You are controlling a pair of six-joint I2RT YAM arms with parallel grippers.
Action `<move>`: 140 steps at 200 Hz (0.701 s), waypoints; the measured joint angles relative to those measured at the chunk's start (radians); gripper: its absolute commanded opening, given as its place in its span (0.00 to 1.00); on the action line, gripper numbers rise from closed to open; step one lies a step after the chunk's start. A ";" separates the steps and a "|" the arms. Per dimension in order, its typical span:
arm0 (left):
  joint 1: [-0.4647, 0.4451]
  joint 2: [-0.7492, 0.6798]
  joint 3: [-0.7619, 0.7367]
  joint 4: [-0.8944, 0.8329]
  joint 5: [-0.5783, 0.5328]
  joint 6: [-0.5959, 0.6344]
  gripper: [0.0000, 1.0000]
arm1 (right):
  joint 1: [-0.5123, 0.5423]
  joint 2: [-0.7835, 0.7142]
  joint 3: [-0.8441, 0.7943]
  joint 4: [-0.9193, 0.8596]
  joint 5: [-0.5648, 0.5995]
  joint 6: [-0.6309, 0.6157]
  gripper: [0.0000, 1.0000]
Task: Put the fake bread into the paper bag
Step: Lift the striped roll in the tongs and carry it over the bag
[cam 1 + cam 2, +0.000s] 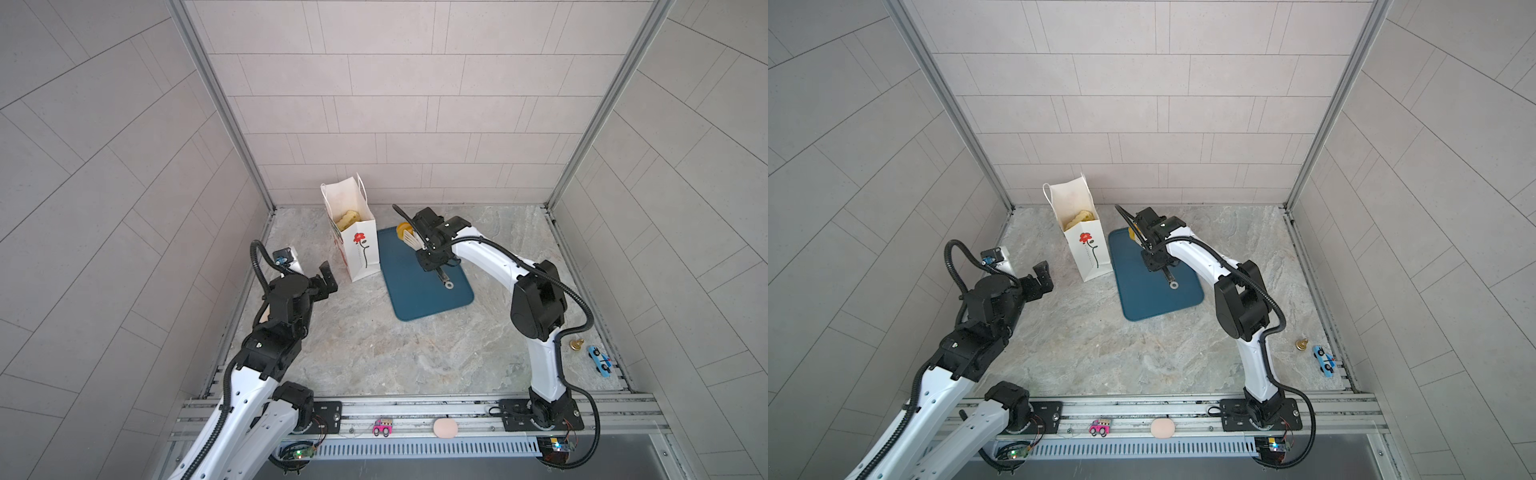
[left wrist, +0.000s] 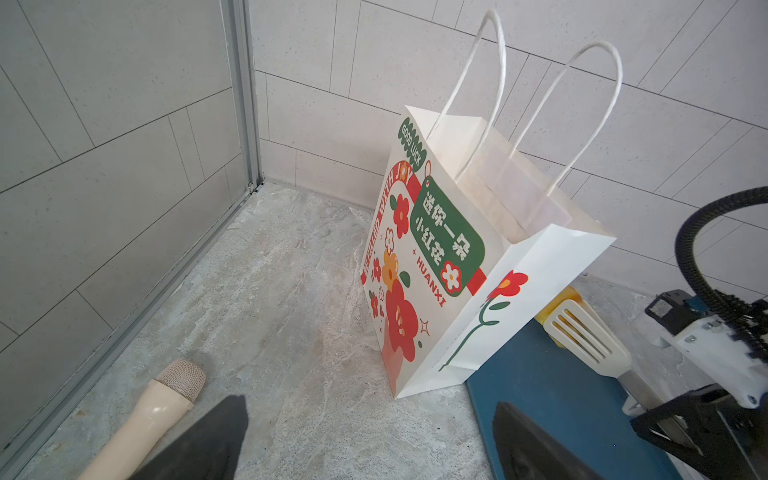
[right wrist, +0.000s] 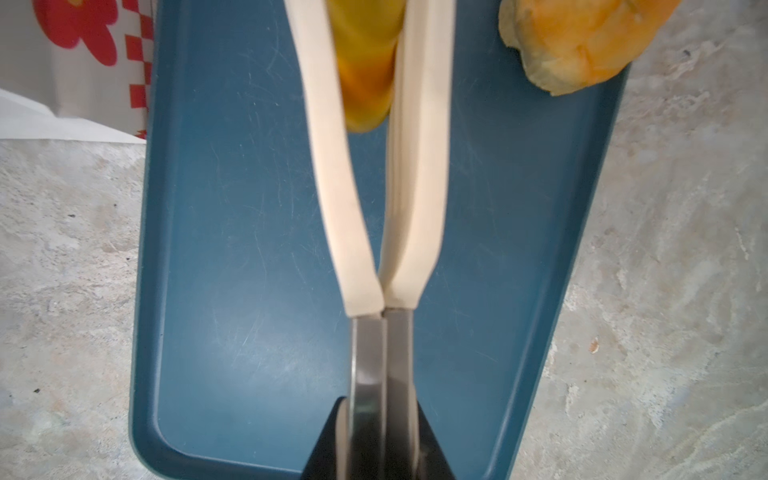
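Our right end effector pinches the tongs, closed around a roll ahead — blurred, probably light and slippery; we squeeze its middle.

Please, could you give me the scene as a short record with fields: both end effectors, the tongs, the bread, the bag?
left end effector: open, empty, beside the paper bag
right end effector: shut on the tongs
tongs: white tips around a yellow bread piece over the blue tray
other bread: orange bun at a tray corner; pale pieces in the bag
bag: upright, mouth open, left of the tray in both top views
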 measured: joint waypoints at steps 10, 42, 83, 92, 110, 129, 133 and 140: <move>0.000 0.000 0.000 0.000 0.000 -0.001 1.00 | -0.001 -0.026 -0.012 0.005 0.000 -0.002 0.19; 0.000 0.008 0.002 0.000 0.002 -0.011 1.00 | -0.002 -0.104 -0.017 0.021 0.001 -0.013 0.19; 0.000 0.024 0.010 0.002 0.008 -0.018 1.00 | 0.003 -0.188 -0.016 0.041 0.005 -0.023 0.19; 0.000 0.027 0.010 0.003 0.009 -0.019 1.00 | 0.009 -0.201 -0.016 0.043 0.008 -0.024 0.19; 0.000 0.032 0.010 0.003 0.012 -0.022 1.00 | 0.034 -0.231 -0.016 0.052 0.011 -0.027 0.19; 0.000 0.037 0.010 0.003 0.019 -0.027 1.00 | 0.063 -0.254 -0.006 0.063 0.010 -0.031 0.19; 0.000 0.038 0.010 0.004 0.020 -0.027 1.00 | 0.068 -0.257 -0.004 0.065 0.009 -0.032 0.19; 0.000 0.039 0.010 0.004 0.023 -0.027 1.00 | 0.077 -0.265 -0.002 0.073 0.006 -0.034 0.19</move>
